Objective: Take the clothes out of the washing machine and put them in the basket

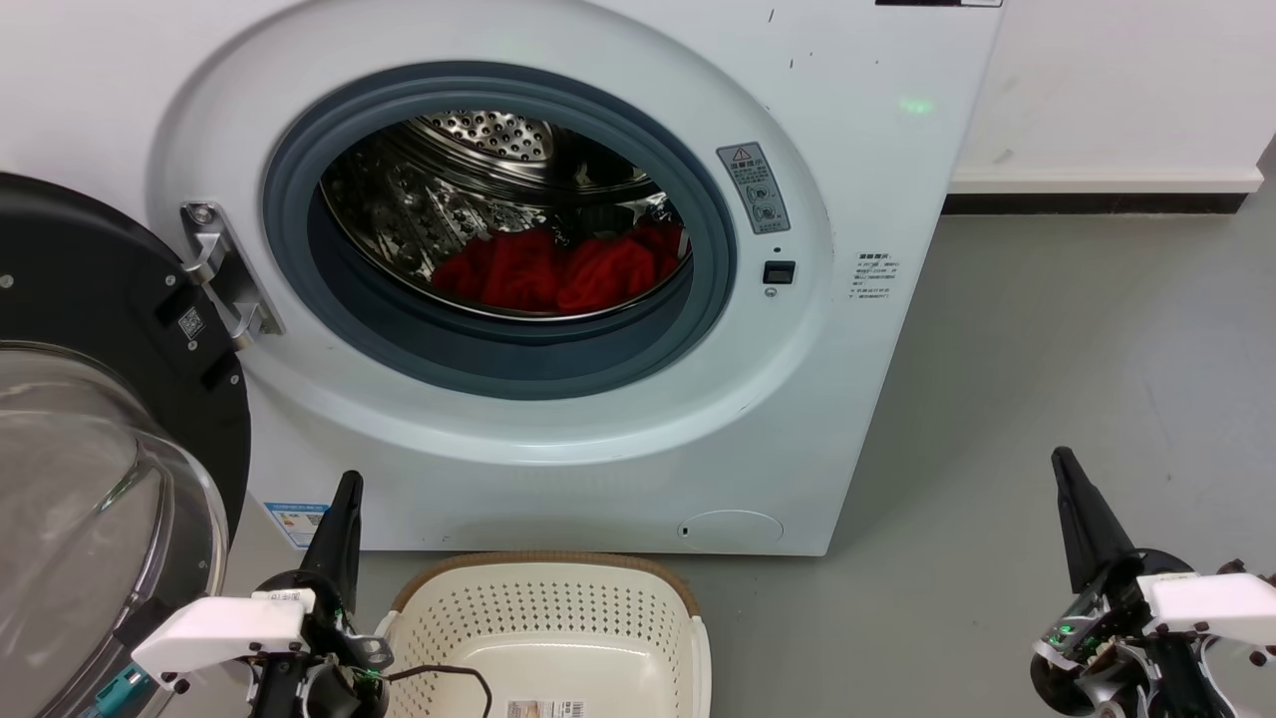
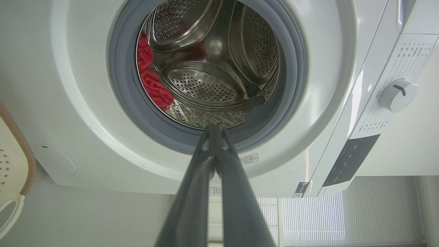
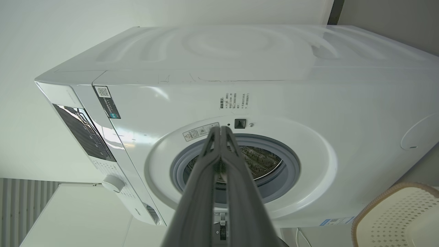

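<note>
Head view: my left claw (image 1: 348,481) and right claw (image 1: 1063,459) closed, empty; clothes (image 1: 543,271) deep in drum (image 1: 488,130) could snag on gasket (image 1: 518,359), dropping short of basket (image 1: 543,558).

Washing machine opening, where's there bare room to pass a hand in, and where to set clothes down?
The upper opening, between the grey gasket and the red clothes, is free. The basket below is mostly bare inside. Left is crowded by the open door.
</note>
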### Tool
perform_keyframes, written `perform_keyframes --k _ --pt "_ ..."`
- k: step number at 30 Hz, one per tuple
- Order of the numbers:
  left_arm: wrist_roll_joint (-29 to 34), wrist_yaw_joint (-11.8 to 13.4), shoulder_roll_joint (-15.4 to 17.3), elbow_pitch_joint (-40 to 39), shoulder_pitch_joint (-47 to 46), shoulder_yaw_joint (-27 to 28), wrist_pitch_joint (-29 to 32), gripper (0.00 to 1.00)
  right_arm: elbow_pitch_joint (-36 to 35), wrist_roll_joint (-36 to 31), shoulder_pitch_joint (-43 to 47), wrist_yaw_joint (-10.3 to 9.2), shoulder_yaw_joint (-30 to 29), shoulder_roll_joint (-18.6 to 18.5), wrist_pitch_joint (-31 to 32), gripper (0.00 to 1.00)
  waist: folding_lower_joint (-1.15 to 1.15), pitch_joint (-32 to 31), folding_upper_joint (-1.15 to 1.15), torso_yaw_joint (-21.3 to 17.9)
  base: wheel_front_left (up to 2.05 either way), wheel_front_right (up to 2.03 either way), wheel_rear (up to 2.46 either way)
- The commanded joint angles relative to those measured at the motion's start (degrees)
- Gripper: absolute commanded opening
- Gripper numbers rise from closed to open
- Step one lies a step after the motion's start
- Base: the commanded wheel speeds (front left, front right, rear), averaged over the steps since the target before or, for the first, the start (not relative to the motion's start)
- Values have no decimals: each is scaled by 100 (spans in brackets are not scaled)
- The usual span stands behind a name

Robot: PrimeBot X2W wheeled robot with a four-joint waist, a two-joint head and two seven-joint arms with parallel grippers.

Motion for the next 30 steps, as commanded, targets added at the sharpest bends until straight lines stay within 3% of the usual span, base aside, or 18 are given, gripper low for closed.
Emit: perform_keyframes --k 1,20,30 --pt "1 0 0 2 0 0 -1 100 1 0 0 0 0 0 0 100 0 0 0 0 0 0 0" --pt "384 0 -14 -112 282 8 -416 100 54 -249 218 0 99 17 -415 100 0 20 0 -6 0 0 0" --pt "1141 -2 -12 -188 262 492 -665 100 129 -1474 129 0 -130 10 -664 100 0 25 0 -9 0 0 0"
